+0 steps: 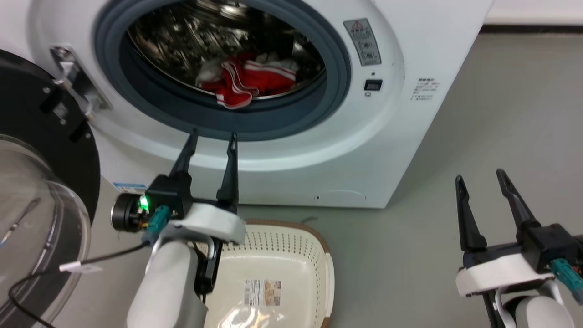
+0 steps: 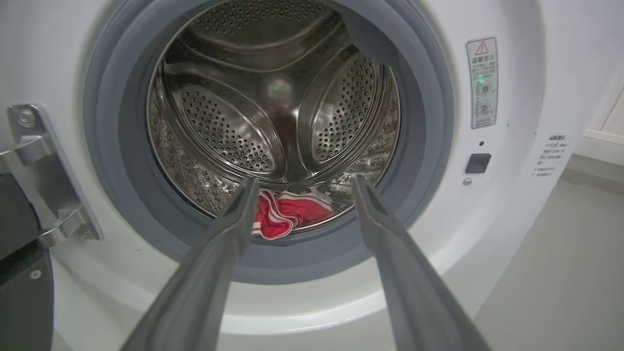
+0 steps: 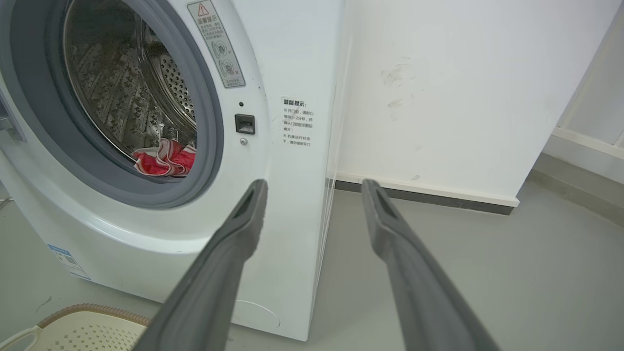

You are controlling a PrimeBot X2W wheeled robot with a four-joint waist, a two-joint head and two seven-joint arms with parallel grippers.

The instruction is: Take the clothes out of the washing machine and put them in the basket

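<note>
The red clothes [image 1: 248,82] with white stripes lie at the front bottom of the steel drum of the white washing machine [image 1: 401,114], just behind the grey rubber rim. My left gripper [image 1: 213,136] is open and empty, fingertips just below the porthole and pointing at it; in the left wrist view the clothes [image 2: 287,214] show between its fingers [image 2: 229,234]. The cream basket [image 1: 282,259] stands on the floor under my left wrist. My right gripper [image 1: 480,175] is open and empty, off to the right of the machine; its wrist view shows the clothes [image 3: 165,161] and a basket corner [image 3: 83,326].
The black-framed glass door [image 1: 41,196] hangs open at the left, with its metal hinge [image 1: 77,82] beside the porthole. Grey floor [image 1: 478,127] stretches to the right of the machine. A white wall [image 3: 463,97] with a dark skirting stands behind.
</note>
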